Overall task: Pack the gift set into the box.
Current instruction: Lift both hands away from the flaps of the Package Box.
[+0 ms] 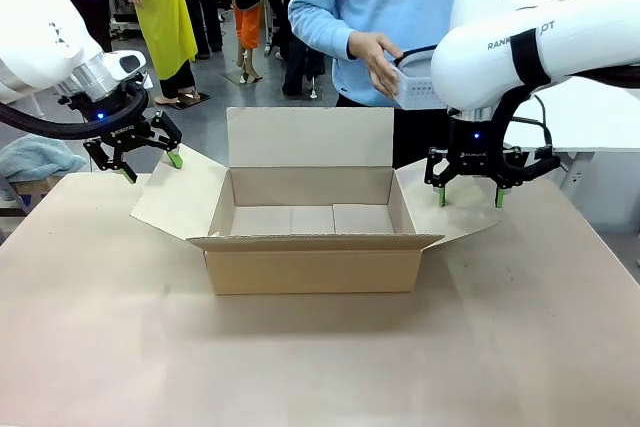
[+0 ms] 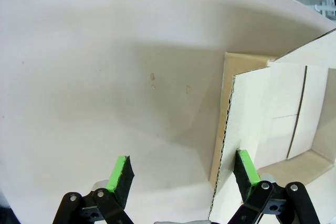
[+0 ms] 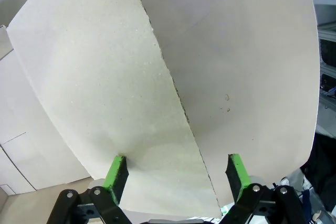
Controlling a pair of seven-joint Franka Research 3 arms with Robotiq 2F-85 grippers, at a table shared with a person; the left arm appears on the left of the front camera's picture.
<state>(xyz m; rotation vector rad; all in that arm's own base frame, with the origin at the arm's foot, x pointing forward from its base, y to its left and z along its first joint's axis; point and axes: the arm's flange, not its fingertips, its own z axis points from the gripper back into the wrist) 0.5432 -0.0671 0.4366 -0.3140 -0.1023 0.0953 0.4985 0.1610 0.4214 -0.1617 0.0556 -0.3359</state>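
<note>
Standing open and empty at tabletop (image 1: pixel 300 367) centre: box (image 1: pixel 312 237), flaps spread. Gift set (image 1: pixel 415 82): in a person's hand (image 1: pixel 378 55) at 1 o'clock beyond the box, not yet packed. Left claw (image 1: pixel 153 167), fingers apart, over the 9 o'clock flap. Right claw (image 1: pixel 470 197), fingers apart, over the 3 o'clock flap.

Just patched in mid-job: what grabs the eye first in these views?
The open cardboard box sits mid-table. The left tool and the right tool hang open over its left flap and right flap. Across the table, a person's hand holds the white gift set, which is partly hidden behind the right arm.
</note>
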